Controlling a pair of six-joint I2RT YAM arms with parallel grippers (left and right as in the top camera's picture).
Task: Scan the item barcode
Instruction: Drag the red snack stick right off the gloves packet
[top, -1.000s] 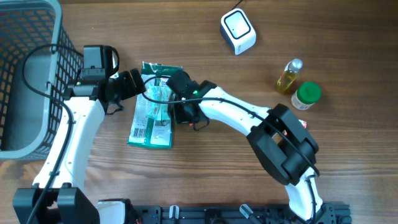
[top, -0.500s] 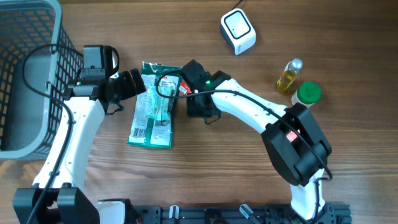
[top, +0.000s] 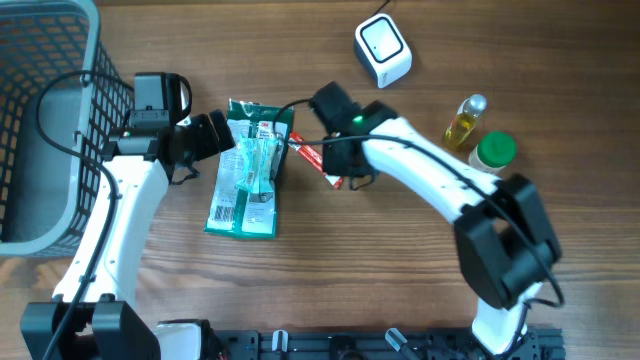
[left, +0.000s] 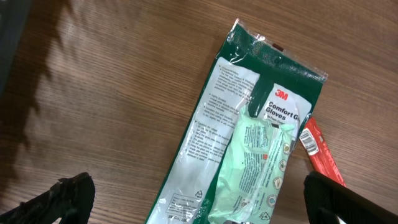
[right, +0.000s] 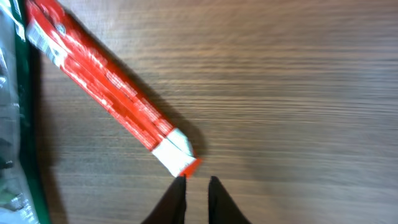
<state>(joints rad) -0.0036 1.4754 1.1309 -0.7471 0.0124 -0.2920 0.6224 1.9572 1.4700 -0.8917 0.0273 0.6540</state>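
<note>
The right gripper (right: 198, 186) has its jaws only a crack apart with nothing between them. One fingertip is at the white-and-red end of the red packet (right: 106, 87), the item to scan. The packet lies flat on the table (top: 350, 270), slanting away from the right edge of the glove pack (left: 224, 124). Its other end is at that edge, and I cannot tell whether they touch. A pale green pouch (left: 255, 168) lies on top of the glove pack. The left gripper (left: 202, 198) hangs over the pack's left side, jaws spread wide and empty.

The scanner (top: 383, 50) stands well right of the pack and farther back. Only the right arm and bare wood lie between it and the packet. An oil bottle (top: 465, 122) and a green-lidded jar (top: 492, 153) stand side by side farther right still. A grey basket (top: 95, 60) sits well left of the pack, beyond the left arm.
</note>
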